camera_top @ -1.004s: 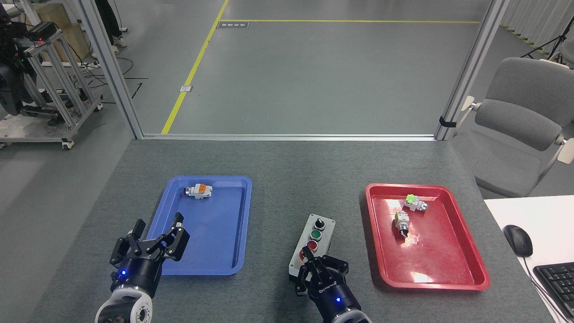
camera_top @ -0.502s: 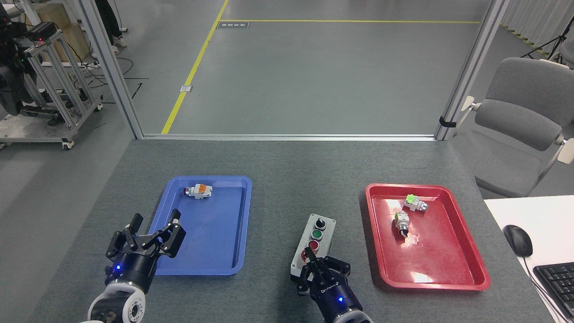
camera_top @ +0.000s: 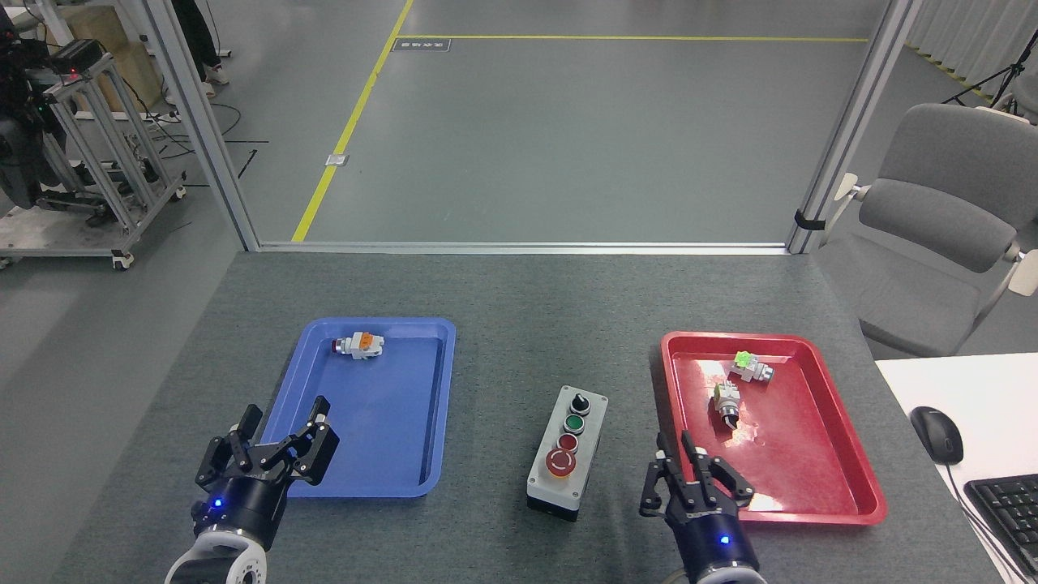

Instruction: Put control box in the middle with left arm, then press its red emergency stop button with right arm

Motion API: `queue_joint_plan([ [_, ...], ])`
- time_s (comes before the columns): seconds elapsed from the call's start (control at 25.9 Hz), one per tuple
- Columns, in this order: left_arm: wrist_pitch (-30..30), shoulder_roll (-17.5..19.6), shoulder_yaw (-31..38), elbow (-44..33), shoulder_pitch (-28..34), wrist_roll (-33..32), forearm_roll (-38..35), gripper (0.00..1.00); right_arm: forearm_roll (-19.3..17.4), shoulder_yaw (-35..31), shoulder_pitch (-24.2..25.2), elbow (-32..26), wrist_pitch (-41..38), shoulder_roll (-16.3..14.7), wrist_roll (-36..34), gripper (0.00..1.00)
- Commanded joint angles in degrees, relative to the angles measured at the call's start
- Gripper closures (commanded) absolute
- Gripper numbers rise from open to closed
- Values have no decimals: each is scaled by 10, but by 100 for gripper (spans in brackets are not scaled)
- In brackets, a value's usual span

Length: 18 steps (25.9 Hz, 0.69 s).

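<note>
Arms [camera_top: 219,535] cut off at bottom edge.

Grey floor [camera_top: 584,138] — yellow line [camera_top: 349,130]

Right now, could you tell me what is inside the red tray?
The red tray holds two small loose switch parts: a green-capped part near its far end and a black-tipped part just nearer. The right gripper covers a little of its near-left rim.

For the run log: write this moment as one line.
control box: between trays | emergency stop: uncovered | right hand: open, right of box | left hand: open, over blue tray
</note>
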Motion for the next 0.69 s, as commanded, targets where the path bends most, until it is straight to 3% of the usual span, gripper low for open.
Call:
queue_joint_plan([
  [0.0,3,-11,-6,4,8,12,0,1,-1,-47,16,-1,-2,-19,-1,2],
  [0.15,4,-43,-18,15,8,18,-2,1,-3,-75,16,-3,-2,-28,1,2],
  [0.66,0,-50,-19,26,15,23,-15,1,-45,-98,16,-33,-8,-64,1,2],
])
